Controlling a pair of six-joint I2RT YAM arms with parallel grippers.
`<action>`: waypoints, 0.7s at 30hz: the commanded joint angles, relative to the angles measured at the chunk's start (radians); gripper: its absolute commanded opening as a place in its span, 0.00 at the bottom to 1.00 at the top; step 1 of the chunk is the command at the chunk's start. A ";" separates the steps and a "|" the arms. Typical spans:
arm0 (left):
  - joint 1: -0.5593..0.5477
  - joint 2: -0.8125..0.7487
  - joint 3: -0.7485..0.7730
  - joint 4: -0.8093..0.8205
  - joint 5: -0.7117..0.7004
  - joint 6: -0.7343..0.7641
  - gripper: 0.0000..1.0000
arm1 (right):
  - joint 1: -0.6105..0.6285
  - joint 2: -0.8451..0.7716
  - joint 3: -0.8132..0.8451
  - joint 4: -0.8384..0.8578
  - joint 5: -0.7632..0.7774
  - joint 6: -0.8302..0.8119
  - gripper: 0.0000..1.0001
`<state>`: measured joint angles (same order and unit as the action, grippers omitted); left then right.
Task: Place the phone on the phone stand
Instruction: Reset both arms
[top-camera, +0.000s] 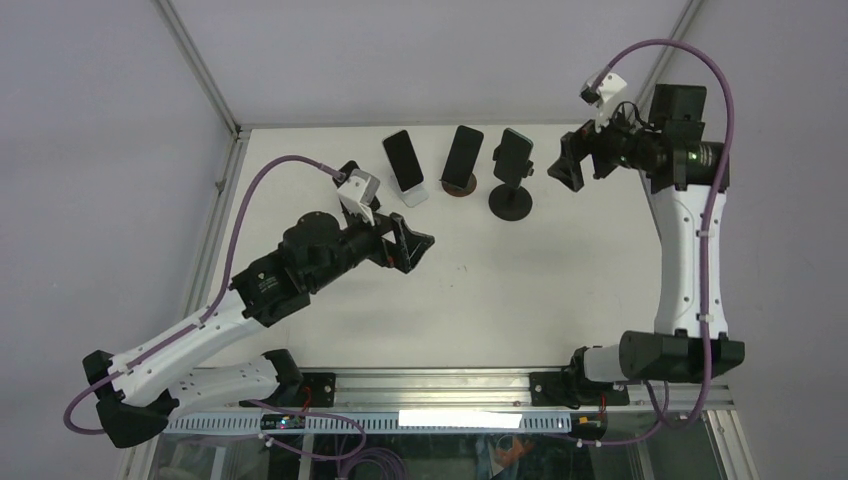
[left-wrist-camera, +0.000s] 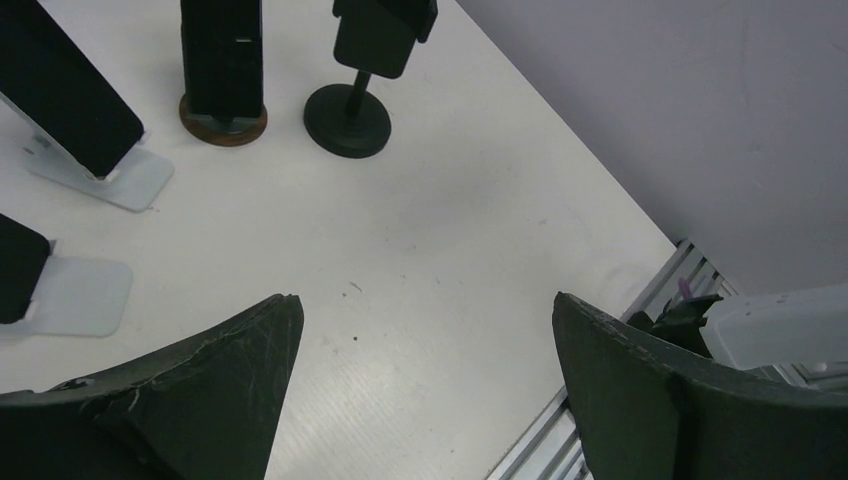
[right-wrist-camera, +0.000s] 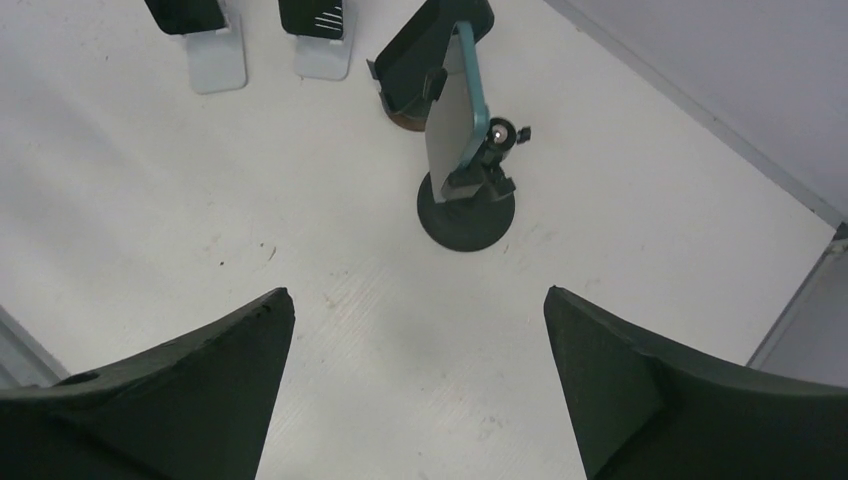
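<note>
A teal-cased phone sits clamped on a black round-base stand at the back of the table; it also shows in the right wrist view. A black phone leans on a brown round stand. Another black phone leans on a white stand. The left wrist view shows a further white stand with a phone at its left edge. My left gripper is open and empty above bare table. My right gripper is open and empty, right of the black stand.
The white table has a metal rail along the near edge. Grey enclosure walls stand behind and at both sides. The right arm rises along the table's right edge.
</note>
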<state>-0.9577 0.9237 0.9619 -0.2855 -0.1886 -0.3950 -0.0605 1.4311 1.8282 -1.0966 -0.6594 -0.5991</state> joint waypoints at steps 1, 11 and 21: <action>0.032 -0.025 0.117 -0.113 0.027 0.055 0.99 | -0.013 -0.179 -0.138 0.062 0.073 0.068 0.99; 0.125 -0.078 0.289 -0.304 -0.060 0.122 0.99 | -0.016 -0.404 -0.193 0.056 0.168 0.357 0.99; 0.125 -0.120 0.416 -0.404 -0.034 0.094 0.99 | -0.019 -0.415 -0.053 -0.033 0.020 0.475 0.99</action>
<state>-0.8421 0.8349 1.3266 -0.6403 -0.2352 -0.3000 -0.0708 1.0290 1.7180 -1.1206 -0.5957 -0.2512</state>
